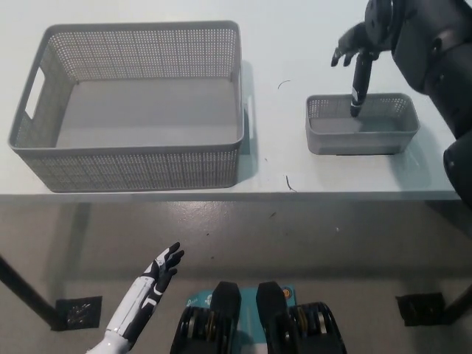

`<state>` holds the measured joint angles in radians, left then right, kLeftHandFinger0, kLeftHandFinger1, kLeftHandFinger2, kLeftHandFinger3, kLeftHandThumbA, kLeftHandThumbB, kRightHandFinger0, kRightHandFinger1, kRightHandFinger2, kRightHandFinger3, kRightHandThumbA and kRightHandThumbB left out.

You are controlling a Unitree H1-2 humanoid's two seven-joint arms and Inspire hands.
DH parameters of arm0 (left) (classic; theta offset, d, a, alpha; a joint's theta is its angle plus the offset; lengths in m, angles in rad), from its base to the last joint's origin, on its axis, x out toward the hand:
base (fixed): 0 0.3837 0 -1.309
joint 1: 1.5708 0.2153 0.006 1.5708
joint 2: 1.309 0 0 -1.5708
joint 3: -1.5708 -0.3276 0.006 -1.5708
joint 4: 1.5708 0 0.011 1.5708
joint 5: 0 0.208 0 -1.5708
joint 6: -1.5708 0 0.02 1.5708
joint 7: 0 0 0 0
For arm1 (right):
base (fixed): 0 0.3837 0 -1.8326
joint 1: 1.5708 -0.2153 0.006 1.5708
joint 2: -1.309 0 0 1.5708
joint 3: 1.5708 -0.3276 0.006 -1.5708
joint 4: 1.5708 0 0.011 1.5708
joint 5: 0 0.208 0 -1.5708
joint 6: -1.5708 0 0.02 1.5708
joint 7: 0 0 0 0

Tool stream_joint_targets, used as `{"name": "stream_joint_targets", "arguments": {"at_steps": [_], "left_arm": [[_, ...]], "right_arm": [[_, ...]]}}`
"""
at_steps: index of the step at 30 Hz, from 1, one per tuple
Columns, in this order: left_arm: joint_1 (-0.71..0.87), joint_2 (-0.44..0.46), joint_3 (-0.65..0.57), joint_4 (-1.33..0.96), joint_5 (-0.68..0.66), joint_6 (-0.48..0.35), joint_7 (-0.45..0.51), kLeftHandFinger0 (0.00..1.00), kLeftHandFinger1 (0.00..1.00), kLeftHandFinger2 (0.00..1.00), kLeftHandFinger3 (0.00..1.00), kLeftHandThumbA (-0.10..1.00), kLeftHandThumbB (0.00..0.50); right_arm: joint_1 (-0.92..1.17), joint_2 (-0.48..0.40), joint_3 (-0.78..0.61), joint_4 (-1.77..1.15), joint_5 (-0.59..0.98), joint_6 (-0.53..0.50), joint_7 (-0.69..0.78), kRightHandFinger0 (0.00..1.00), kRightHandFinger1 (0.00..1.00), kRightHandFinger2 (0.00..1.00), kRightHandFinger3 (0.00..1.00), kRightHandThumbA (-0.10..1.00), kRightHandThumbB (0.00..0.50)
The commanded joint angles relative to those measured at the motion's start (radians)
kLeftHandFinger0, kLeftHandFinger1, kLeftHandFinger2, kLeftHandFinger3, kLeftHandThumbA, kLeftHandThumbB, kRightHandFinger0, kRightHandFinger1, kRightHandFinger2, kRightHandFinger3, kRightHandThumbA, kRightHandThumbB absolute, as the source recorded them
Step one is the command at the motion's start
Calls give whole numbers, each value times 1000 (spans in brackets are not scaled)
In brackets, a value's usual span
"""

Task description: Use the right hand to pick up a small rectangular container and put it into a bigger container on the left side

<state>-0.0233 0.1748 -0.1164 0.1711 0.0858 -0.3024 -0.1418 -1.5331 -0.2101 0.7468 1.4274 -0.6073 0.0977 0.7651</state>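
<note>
A small grey rectangular basket [361, 124] stands on the white table [295, 51] at the right. Left of it sits a big grey perforated basket [136, 103], empty. My black right hand [359, 59] hangs over the small basket's far rim, fingers spread and open, with one finger [360, 88] pointing down into the basket. It holds nothing. The white left hand [156, 276] rests open below the table's front edge at the lower left.
The table's front edge [236, 195] runs across the middle of the picture, with floor below it. Bare tabletop separates the two baskets, marked by small dark scuffs [289, 182].
</note>
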Motion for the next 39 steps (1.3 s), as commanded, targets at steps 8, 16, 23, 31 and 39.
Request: {"name": "stream_joint_targets", "arguments": {"at_steps": [8,16,23,31,39], "left_arm": [[-18,15,-4,-28,-7,-13,-31,1000,1000,1000,1000,1000,289],[-16,12,-4,-28,0,-14,-33,1000,1000,1000,1000,1000,283],[-14,9,-2,-30,-10,-15,-36,1000,1000,1000,1000,1000,301],[-26,13,-7,-26,-9,-17,-45,1000,1000,1000,1000,1000,313],[-32,12,-2,-22,-11,-21,-49,1000,1000,1000,1000,1000,319]], "right_arm": [[10,-1,-44,16,4,32,-118,1000,1000,1000,1000,1000,345],[48,13,-56,18,-5,15,-170,1000,1000,1000,1000,1000,381],[85,24,-49,19,-23,11,-279,1000,1000,1000,1000,1000,440],[127,30,-52,24,-27,51,-348,1000,1000,1000,1000,1000,448],[151,16,-74,28,-9,22,-330,1000,1000,1000,1000,1000,331]]}}
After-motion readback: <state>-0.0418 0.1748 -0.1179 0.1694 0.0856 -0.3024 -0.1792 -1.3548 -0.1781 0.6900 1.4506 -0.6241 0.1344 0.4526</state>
